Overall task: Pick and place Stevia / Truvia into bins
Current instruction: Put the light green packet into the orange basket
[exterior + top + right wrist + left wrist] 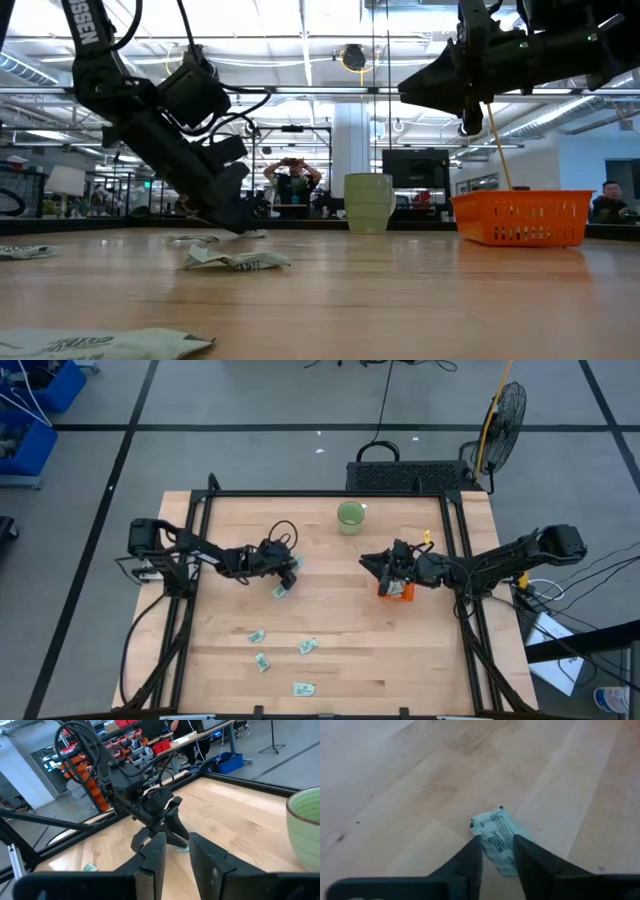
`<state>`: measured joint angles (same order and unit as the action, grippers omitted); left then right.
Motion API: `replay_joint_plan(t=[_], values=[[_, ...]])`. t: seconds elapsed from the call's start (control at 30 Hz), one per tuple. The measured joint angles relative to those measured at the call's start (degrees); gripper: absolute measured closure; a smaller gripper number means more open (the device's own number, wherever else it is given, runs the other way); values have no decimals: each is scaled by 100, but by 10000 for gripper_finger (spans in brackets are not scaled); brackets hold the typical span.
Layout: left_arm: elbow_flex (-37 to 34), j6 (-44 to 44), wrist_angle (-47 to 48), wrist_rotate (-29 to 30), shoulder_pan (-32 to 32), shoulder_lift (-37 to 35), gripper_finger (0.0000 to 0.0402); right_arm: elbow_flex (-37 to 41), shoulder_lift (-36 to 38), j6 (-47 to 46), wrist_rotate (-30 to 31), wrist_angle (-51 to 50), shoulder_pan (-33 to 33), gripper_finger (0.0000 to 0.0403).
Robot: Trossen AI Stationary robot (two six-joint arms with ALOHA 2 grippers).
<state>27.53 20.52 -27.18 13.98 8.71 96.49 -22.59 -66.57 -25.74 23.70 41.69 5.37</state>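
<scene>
The pale wooden plank desk (340, 650), framed by black rails, stands on a grey floor crossed by dark tape lines; beyond it the low view shows an open workshop with ceiling lights, shelving and people in the background. Near the desk's far edge sits a round pale green cup (351, 516). The small rectangular orange plastic bin with low walls (395, 589) rests on the right half of the desk. The right claw (385, 564) hangs above this bin, its fingers a narrow gap apart with nothing between them. The left claw (497, 854) is down at the desk left of centre, fingers apart and straddling one pale green and white paper sachet (498, 838) that lies flat on the wood; its dark print is too blurred to read. Four more sachets (257, 636) lie scattered nearer the front edge.
</scene>
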Motion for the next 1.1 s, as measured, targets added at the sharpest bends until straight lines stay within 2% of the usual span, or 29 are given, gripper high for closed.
replay_joint_plan(t=[0.23, 0.53, 0.63, 0.73, 0.87, 1.1], values=[[0, -118, -90, -208, -7, 4, 390, 0, 0, -55, 0, -20, 0, 326], [11, 99, -1071, -550, -317, 6, 396, 0, 14, -58, 0, 8, 0, 326], [231, 139, -1070, -555, -494, 8, 398, 0, 64, -59, -2, 20, 0, 326], [650, 272, -954, -555, -711, 10, 398, 0, 124, -59, -2, 18, 0, 326], [1488, -57, -609, -531, -1045, 165, 399, 2, 246, -59, -2, 237, 0, 326], [3212, -524, -110, -506, -1408, 1300, 399, 4, 358, 447, 6, 388, 0, 326]])
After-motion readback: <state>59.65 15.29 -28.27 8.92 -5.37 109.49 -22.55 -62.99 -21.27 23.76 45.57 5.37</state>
